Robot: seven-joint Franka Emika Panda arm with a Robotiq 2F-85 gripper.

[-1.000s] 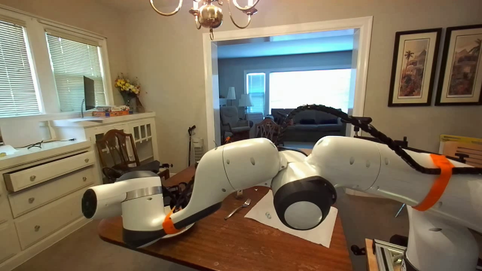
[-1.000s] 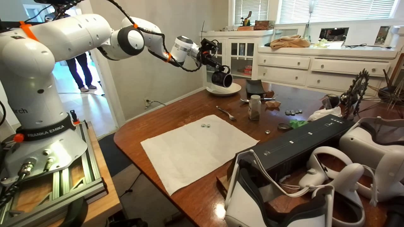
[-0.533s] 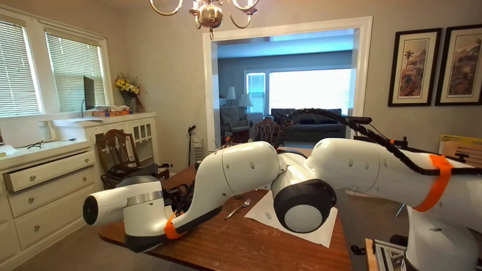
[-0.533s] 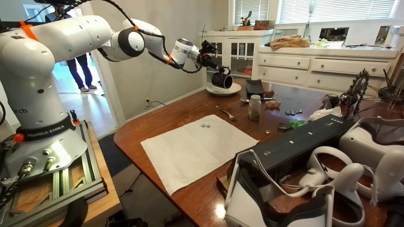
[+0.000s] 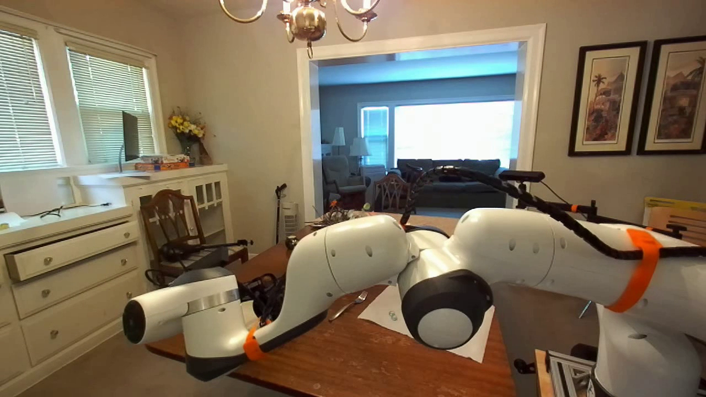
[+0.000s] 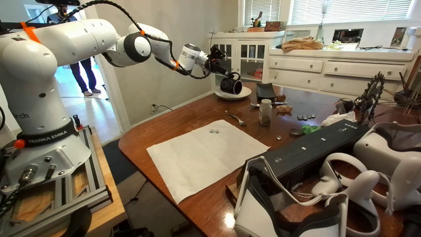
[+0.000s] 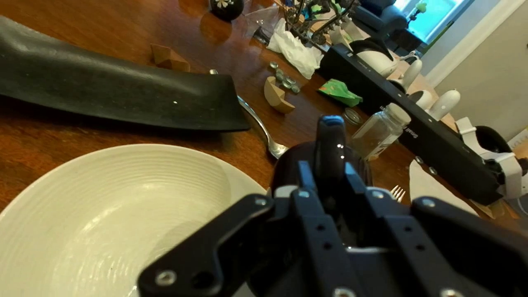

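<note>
A dark glossy mug [image 6: 227, 85] hangs on its side over the white plate [image 6: 246, 92], its mouth turned sideways in an exterior view. My gripper [image 7: 328, 171] is shut on the mug's handle [image 7: 330, 144], one finger on each side. In the wrist view the mug body [image 7: 286, 163] shows behind the fingers, and the plate [image 7: 123, 198] lies to the left and below. Whether mug and plate touch, I cannot tell. In an exterior view the arm's wrist [image 5: 212, 325] partly hides both gripper and mug.
A black curved dish [image 7: 123, 90] and a spoon [image 7: 260, 123] lie beyond the plate. Nearby are a lidded glass jar [image 6: 265, 113], a fork [image 5: 348, 306] and a white sheet [image 6: 200, 161] with glass beads. A long black box [image 6: 306, 148] and VR headsets [image 6: 286, 210] occupy the table's near side.
The arm has sunk a little, and the mug has come down slightly with it toward the plate. The grip on the handle looks the same.
</note>
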